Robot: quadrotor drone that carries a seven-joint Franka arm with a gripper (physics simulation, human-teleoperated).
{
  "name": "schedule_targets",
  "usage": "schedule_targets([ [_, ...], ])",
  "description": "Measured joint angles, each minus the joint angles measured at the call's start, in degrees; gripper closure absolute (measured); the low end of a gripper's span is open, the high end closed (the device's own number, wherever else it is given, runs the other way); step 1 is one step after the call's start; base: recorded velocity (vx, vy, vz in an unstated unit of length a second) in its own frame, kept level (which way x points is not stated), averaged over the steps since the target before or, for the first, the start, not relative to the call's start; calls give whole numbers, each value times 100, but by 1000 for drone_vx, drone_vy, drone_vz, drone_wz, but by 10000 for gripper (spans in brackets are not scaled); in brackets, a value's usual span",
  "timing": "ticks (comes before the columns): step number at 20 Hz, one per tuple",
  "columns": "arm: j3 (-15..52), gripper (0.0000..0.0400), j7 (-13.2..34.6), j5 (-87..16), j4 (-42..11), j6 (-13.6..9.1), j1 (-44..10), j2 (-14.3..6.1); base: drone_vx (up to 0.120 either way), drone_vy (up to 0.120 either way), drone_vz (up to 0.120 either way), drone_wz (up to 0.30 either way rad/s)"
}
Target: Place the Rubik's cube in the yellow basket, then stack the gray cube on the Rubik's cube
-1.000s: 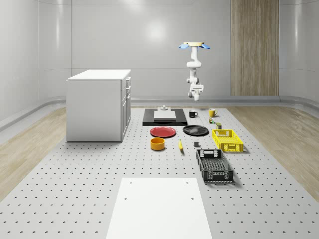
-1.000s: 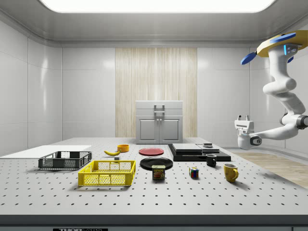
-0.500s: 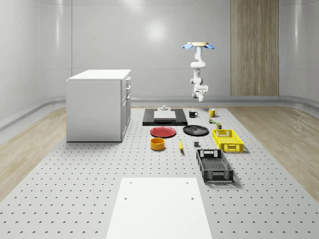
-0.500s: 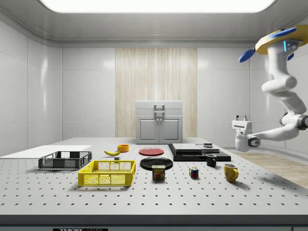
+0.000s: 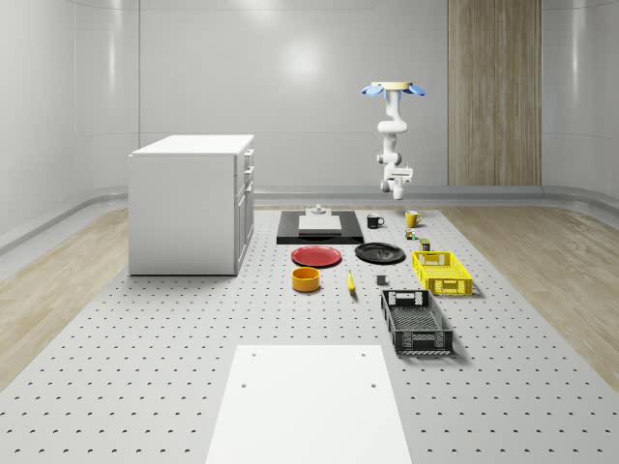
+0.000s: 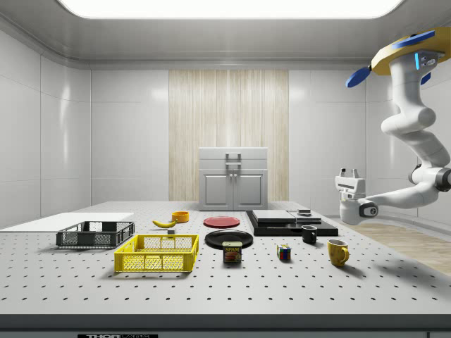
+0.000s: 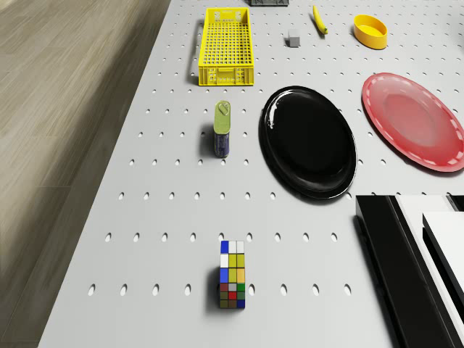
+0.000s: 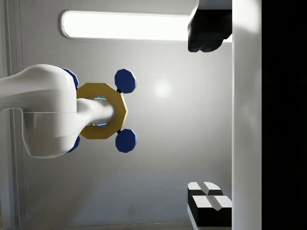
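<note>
The Rubik's cube point(image 7: 233, 275) point(image 6: 284, 253) stands on the perforated table between the tin can and the yellow mug. The yellow basket point(image 7: 226, 46) point(image 5: 442, 273) point(image 6: 156, 253) holds nothing. Beside it, towards the banana, sits the small gray cube point(image 7: 293, 39) point(image 5: 381, 280). The drone point(image 5: 394, 89) point(image 6: 412, 53) hovers high over the table's far end. Its arm hangs down and bends, so my gripper point(image 6: 346, 171) point(image 8: 208, 116) points upward at the drone's body point(image 8: 100, 111). The gripper is open, holds nothing, and hangs well above the mugs, apart from the Rubik's cube.
Near the Rubik's cube are a tin can point(image 7: 222, 129), a black plate point(image 7: 308, 141), a red plate point(image 7: 413, 119), a yellow mug point(image 6: 337, 252) and a black mug point(image 6: 309, 234). A black slab point(image 6: 292, 222), black basket point(image 5: 416, 323), orange bowl point(image 5: 306, 279), banana point(image 7: 319, 19) and white cabinet point(image 5: 191, 203) also stand here.
Drone and arm have shifted toward the whole-scene view's right, and the gripper toward the side view's left. The gripper stays open and upturned. The table objects have not moved.
</note>
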Motion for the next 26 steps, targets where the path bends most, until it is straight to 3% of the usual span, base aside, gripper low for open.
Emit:
schedule_targets([
  [8, 382, 0, 71, -537, -57, 41, -118, -33, 120, 120, 0, 0],
  [16, 1750, 0, 362, -2501, -516, 136, -560, -155, 120, 0, 0, 0],
  [19, 2720, 0, 649, -3988, -1142, 211, -919, -298, 120, 0, 0, 0],
  [22, 3824, 0, 1147, -5867, -2158, 254, -1446, -522, 120, 0, 0, 0],
  [26, 5105, 0, 2122, -8356, -3577, 19, -2491, -853, 120, 0, -110, 0],
])
